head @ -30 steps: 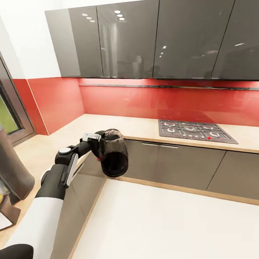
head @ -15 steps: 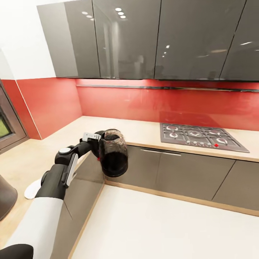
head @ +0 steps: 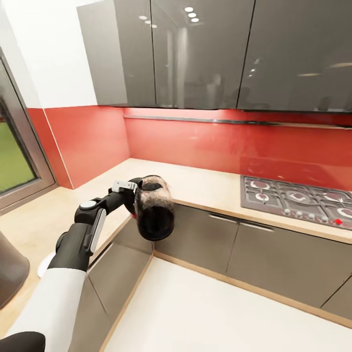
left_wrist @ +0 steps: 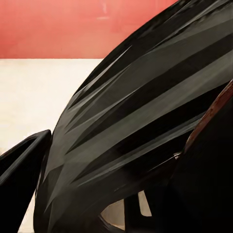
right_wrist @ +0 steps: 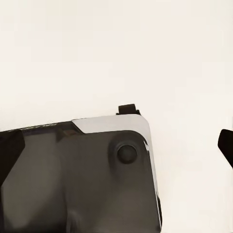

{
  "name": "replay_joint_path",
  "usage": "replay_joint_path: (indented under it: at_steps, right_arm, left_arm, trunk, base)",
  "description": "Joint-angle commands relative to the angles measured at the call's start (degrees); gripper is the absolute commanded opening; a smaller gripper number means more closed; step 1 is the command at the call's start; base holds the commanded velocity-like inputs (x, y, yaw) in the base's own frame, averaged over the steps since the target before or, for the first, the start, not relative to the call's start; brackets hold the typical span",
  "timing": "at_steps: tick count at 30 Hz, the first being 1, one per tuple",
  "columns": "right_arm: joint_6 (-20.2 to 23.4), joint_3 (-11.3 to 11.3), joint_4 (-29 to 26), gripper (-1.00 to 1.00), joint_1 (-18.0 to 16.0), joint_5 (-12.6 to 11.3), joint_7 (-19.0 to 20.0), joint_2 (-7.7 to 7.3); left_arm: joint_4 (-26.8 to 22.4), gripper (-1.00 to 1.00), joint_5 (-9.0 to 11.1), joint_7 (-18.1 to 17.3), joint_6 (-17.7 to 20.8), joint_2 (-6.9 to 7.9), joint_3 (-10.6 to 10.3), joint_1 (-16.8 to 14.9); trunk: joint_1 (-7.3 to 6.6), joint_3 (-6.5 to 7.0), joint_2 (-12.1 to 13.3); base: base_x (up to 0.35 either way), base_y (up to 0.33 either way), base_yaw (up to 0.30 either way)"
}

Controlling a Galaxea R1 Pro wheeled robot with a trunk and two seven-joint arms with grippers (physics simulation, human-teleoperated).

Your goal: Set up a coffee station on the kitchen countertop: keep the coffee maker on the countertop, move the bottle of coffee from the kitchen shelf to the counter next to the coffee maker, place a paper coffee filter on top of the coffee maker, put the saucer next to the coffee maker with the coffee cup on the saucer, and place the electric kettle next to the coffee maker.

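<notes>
The left gripper (head: 133, 196) is clamped on the electric kettle (head: 154, 208); keep it level and carry it steadily over the kitchen countertop (head: 205, 185). Right jaws: cannot tell

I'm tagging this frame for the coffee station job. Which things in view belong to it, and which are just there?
Part of the job:
- electric kettle, held by the left gripper
- kitchen countertop
- saucer, partly visible on the counter
- coffee maker, dark body at the head view's edge

Just there:
- gas hob
- grey wall cabinets
- window
</notes>
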Motion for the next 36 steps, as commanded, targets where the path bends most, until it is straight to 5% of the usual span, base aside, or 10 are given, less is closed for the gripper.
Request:
replay_joint_path:
  at_steps: [1,10,21,36]
  right_arm:
    - [-0.21,-0.49,0.06,1.00,-0.04,0.49,0.16,-0.02]
    - [-0.21,-0.45,0.06,1.00,-0.05,0.51,0.16,0.05]
    - [-0.21,-0.49,0.06,1.00,-0.05,0.51,0.16,0.06]
    - [-0.21,-0.49,0.06,1.00,-0.03,0.51,0.16,-0.01]
  left_arm:
    - [-0.06,-1.00,-0.48,-0.52,0.18,-0.04,0.11,-0.07]
    - [-0.06,-1.00,-0.40,-0.02,0.18,-0.08,0.07,-0.07]
    - [-0.88,-1.00,-0.33,10.10,0.36,-2.06,0.01,-0.34]
    - [-0.39,-1.00,-0.24,10.82,0.15,-2.14,0.02,-0.16]
  trunk:
    - [0.06,-0.12,-0.13]
    - [0.06,-0.12,-0.13]
    - [0.06,-0.12,-0.13]
    - [0.06,-0.12,-0.13]
  base:
    - [0.282,-0.159,0.278]
    - [0.281,-0.161,0.278]
    - [0.280,-0.162,0.278]
    - [0.283,-0.155,0.278]
